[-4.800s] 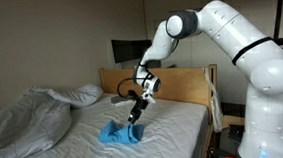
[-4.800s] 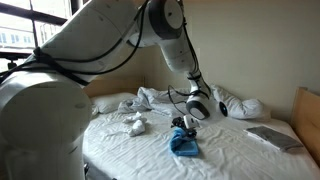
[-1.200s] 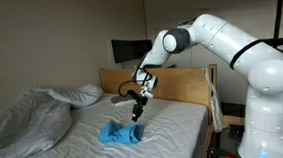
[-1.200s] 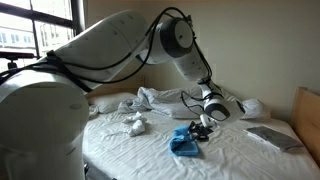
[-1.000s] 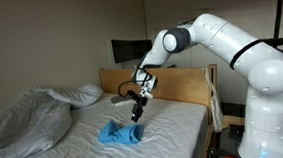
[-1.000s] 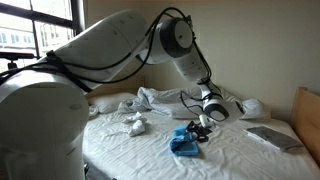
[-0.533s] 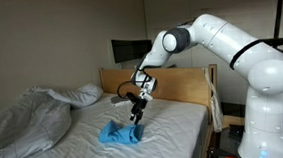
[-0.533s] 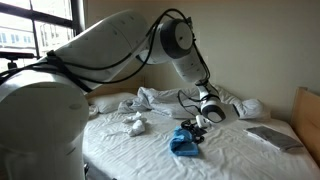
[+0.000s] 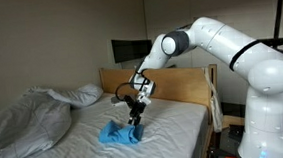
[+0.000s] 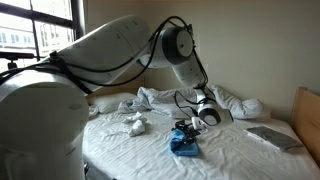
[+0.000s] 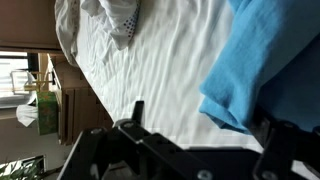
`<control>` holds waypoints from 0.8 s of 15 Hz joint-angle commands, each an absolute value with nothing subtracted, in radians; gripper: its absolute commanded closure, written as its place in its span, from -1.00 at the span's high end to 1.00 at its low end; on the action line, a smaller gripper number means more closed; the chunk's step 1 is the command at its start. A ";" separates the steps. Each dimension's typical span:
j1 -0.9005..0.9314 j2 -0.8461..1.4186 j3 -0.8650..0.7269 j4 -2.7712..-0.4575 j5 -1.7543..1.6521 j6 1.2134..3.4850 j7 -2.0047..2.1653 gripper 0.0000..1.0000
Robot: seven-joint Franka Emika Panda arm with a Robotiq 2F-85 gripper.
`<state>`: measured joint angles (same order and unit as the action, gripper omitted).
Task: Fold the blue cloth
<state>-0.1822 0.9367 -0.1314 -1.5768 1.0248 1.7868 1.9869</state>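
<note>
The cloth (image 9: 121,137) lies bunched on the sheet (image 9: 171,137), directly beneath your gripper (image 9: 134,117). Whether the tips touch it cannot be settled. Your arm (image 9: 194,40) arches high, its forearm sloping down and the gripper pointing at the bed. In the wrist view the fingers (image 11: 136,112) stand wide apart, clasping nothing, with the cloth's edge beside one; the gripper body there is dark and indistinct. A rumpled duvet (image 9: 24,122) lies well away from the gripper.

The room is dim, with soft, even light and weak shadows. In an exterior view the window (image 10: 25,35) at 10 o'clock glares white. All pictures are small and grainy. In the wrist view the blue cloth (image 11: 265,60) at 3 o'clock looks blurred.
</note>
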 commanded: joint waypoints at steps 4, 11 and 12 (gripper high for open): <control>-0.205 1.041 -0.106 -1.464 1.017 1.663 1.965 1.00; -0.175 1.069 -0.134 -1.429 1.001 1.723 1.959 0.08; -0.173 1.067 -0.136 -1.430 0.997 1.737 1.953 -0.06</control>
<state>-0.1799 1.0709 -0.1269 -1.4373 1.0195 1.7027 1.9844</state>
